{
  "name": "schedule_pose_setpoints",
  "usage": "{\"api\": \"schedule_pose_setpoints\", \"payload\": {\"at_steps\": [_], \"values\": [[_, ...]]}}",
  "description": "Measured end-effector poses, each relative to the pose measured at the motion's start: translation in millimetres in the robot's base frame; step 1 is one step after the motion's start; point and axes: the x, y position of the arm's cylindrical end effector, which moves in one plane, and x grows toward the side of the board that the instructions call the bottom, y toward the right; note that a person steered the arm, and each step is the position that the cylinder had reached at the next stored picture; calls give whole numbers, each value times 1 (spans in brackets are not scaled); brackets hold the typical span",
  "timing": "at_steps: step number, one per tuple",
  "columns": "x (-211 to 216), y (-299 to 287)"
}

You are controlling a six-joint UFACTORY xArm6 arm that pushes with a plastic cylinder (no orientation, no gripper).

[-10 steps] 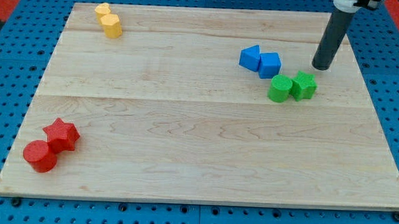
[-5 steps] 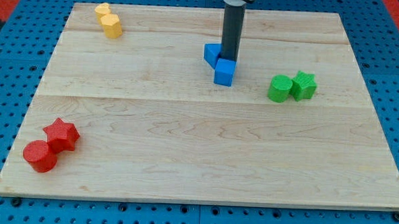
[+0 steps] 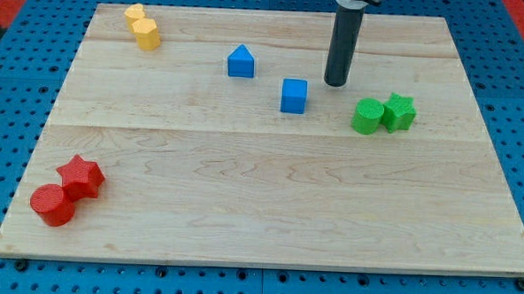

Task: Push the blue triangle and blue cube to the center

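On the wooden board (image 3: pixel 260 191), near the view's top and a bit right of the middle, my tip (image 3: pixel 336 83) rests on the wood. I have no claw at all, only a straight dark rod, so nothing opens, shuts or grabs. The blue cube (image 3: pixel 293 95) sits just to the view's left of my tip and a little lower, close by but not touching it. The blue triangle (image 3: pixel 241 62) is further to the view's left and a bit higher up, well apart from the cube and from my tip. Both blue blocks lie in the upper half of the board, above the middle. To the view's right of my tip and lower down sit two green blocks touching each other: a round green cylinder (image 3: pixel 367 116) and a green star (image 3: pixel 399 112). Far off in the top left corner of the view are two yellow blocks (image 3: pixel 143 27), pressed together. Down in the bottom left corner are a red star (image 3: pixel 80 175) and a red cylinder (image 3: pixel 53 204), also touching.
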Motion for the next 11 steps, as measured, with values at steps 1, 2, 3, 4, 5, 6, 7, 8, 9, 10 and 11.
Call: {"api": "schedule_pose_setpoints", "payload": {"at_steps": [1,2,3,4,5,6,7,8,9,10,11], "values": [[24,-5],[31,-5],[31,-16],[31,-66],[31,-101],[27,-91],[-13,-47],[-77,-52],[-113,-101],[-122,-123],[-117,-124]]}}
